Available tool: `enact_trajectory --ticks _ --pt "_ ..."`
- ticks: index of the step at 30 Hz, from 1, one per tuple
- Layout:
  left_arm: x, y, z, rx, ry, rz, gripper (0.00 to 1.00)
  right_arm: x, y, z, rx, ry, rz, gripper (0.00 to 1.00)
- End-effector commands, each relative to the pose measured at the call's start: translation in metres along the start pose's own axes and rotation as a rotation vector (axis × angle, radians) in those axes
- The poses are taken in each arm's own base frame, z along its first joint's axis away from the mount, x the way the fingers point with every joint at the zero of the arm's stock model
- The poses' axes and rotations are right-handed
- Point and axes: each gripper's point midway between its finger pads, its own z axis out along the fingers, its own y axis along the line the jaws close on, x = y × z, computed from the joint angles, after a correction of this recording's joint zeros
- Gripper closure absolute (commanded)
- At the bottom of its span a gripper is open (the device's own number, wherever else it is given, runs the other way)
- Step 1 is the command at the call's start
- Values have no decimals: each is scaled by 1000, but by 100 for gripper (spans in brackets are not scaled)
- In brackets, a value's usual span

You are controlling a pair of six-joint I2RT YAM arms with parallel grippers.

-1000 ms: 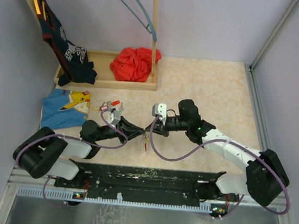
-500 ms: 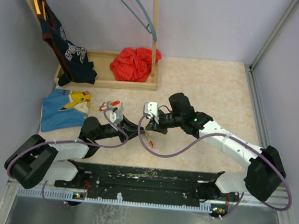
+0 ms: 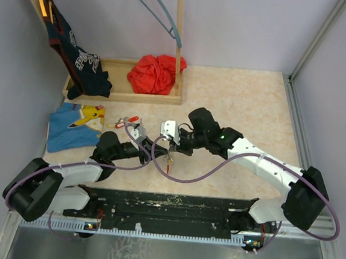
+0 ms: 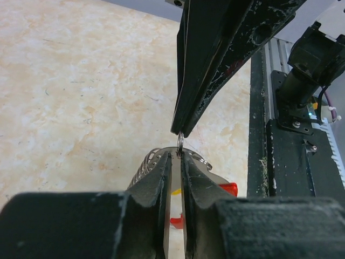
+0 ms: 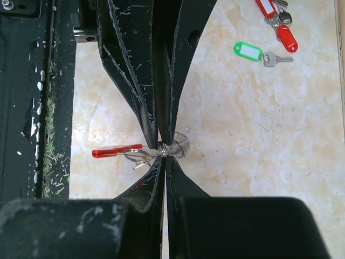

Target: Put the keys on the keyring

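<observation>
The keyring (image 5: pixel 173 149), a coil of thin silver wire, hangs above the table between both grippers. A red tag (image 5: pixel 115 152) and a small ring with a yellow bit (image 5: pixel 138 158) dangle from it. In the top view the grippers meet tip to tip over the keyring (image 3: pixel 169 159). My left gripper (image 4: pixel 179 154) is shut on the wire's edge. My right gripper (image 5: pixel 165 159) is shut and pinches the same coil from the opposite side. A green-tagged key (image 5: pixel 249 51) and red-tagged keys (image 5: pixel 277 21) lie loose on the table; these loose keys (image 3: pixel 128 122) are behind my left arm.
A blue cloth with a yellow cartoon print (image 3: pixel 75 126) lies at the left. Behind it stands a wooden tray (image 3: pixel 119 91) with a red cloth (image 3: pixel 155 73), a dark shirt (image 3: pixel 76 60) and a hanger rack. The black base rail (image 3: pixel 166 205) runs along the near edge.
Both grippers have stayed about where they were with the keyring between them; the right gripper has turned.
</observation>
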Motion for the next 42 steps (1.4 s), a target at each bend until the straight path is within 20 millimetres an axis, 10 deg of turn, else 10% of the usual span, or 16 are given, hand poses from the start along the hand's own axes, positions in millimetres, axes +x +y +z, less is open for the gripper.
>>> enact_trajectory --ticks 1,18,28,42 --pt "-11 0 4 24 -7 36 84 -30 -8 -4 18 -47 -60 100" --pt "-12 -2 6 50 -4 36 100 -33 -6 -2 19 -49 -68 100" --pt "-23 -6 -3 25 -97 81 100 -38 -10 -27 19 -274 11 77" --pt "-30 -13 -5 51 -138 94 100 -17 -1 -11 -41 -334 24 75"
